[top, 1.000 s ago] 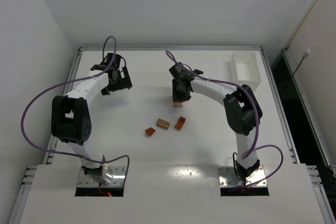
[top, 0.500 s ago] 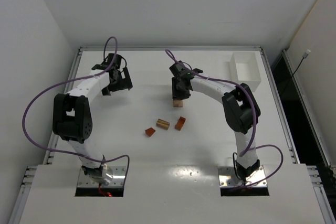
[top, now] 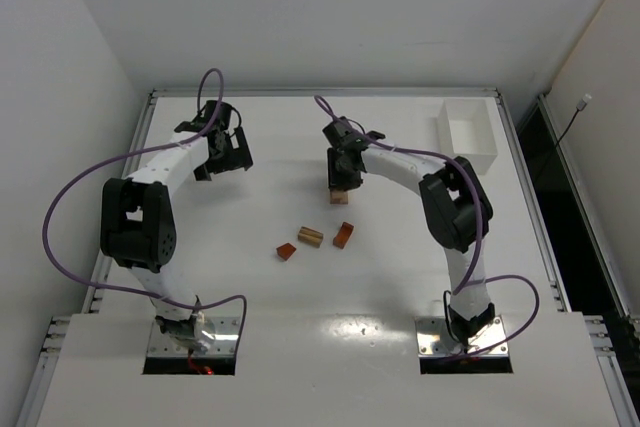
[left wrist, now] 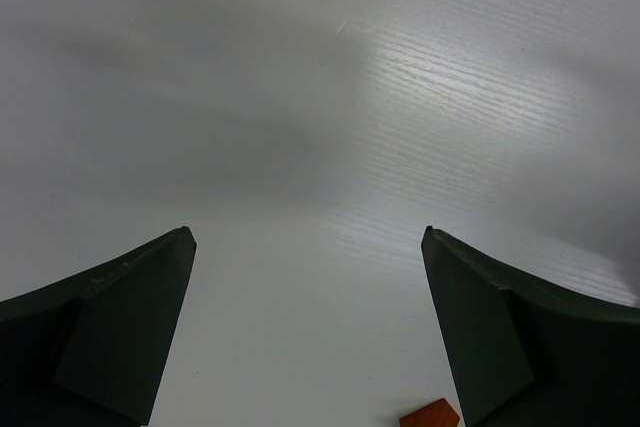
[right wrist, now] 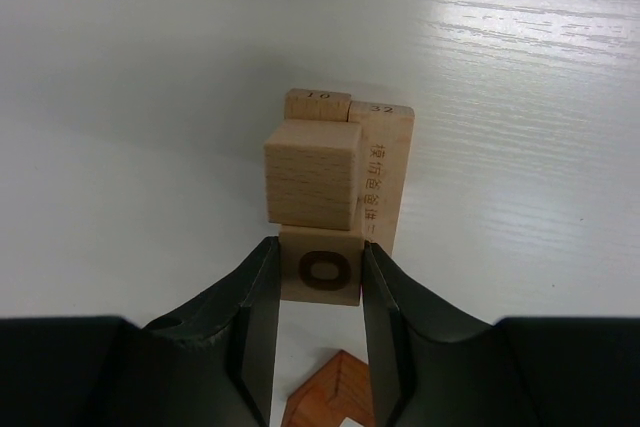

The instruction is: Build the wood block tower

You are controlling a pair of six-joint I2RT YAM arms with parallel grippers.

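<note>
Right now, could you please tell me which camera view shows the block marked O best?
The right wrist view: the block marked O sits close up, gripped by the right tool. The top view shows only a small stack under that tool; the left wrist view misses it.

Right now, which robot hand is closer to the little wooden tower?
Right. The right gripper clasps the O block of the wood block tower. The left gripper hangs open far off to the tower's left.

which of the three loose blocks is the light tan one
The middle block; its left-arm-side neighbour and right-arm-side neighbour are reddish-brown.
</note>
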